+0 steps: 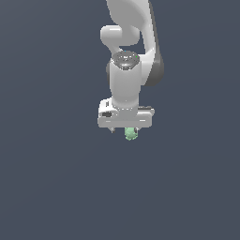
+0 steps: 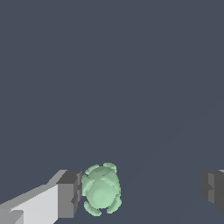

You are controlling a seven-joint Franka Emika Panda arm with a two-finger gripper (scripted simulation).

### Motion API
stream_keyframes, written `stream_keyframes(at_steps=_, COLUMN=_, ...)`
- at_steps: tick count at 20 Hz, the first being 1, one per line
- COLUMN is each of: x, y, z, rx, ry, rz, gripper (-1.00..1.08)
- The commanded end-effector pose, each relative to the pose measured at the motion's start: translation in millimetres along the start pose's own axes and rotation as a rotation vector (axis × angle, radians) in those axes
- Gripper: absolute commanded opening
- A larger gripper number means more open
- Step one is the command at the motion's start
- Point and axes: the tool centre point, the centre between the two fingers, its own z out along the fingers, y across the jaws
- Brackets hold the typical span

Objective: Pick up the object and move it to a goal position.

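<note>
Flat slate-grey ground was seen throughout; the gripper (image 2: pixel 140 190) was held wide apart, one finger (image 2: pixel 69 194) touching the object (image 2: pixel 101 189). Light, lumpy, probably rigid, it was judged best pinched across its rounded middle.

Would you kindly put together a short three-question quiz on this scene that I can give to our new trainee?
1. True or false: in the wrist view, the white robot gripper has both fingers pressed against the small pale mint-green lumpy blob.
2. Multiple choice: in the wrist view, the blob lies (A) midway between the fingers, (B) right beside one finger, far from the other, (C) outside the jaws.
3. Fill in: in the exterior view, the blob shows just ___ the gripper.

Key:
1. False; the jaws stand wide apart, and a broad gap separates the blob from the far finger.
2. B
3. below
</note>
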Motion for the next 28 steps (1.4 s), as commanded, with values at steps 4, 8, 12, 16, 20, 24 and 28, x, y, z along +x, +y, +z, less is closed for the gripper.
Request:
stream_keyframes(at_steps=4, x=0.8, y=1.8, z=0.3, rx=-0.004, ry=0.002, rz=-0.001, gripper=1.00)
stream_keyframes(at_steps=8, x=5.1, y=9.4, z=0.3, rx=-0.020, ry=0.008, rz=-0.002, gripper=1.00)
stream_keyframes(at_steps=12, x=8.9, y=14.1, z=-2.1, rx=-0.027, ry=0.013, rz=0.002, gripper=1.00)
stream_keyframes(at_steps=16, x=7.1, y=12.4, z=-0.4, rx=-0.025, ry=0.011, rz=-0.001, gripper=1.00)
stream_keyframes(at_steps=20, x=-0.6, y=7.2, z=9.0, rx=-0.025, ry=0.004, rz=-0.020, gripper=1.00)
stream_keyframes(at_steps=24, x=-14.9, y=-1.9, z=24.9, rx=-0.023, ry=-0.007, rz=-0.054, gripper=1.00)
stream_keyframes(at_steps=28, x=-36.9, y=-14.5, z=46.7, rx=-0.021, ry=-0.024, rz=-0.103, gripper=1.00)
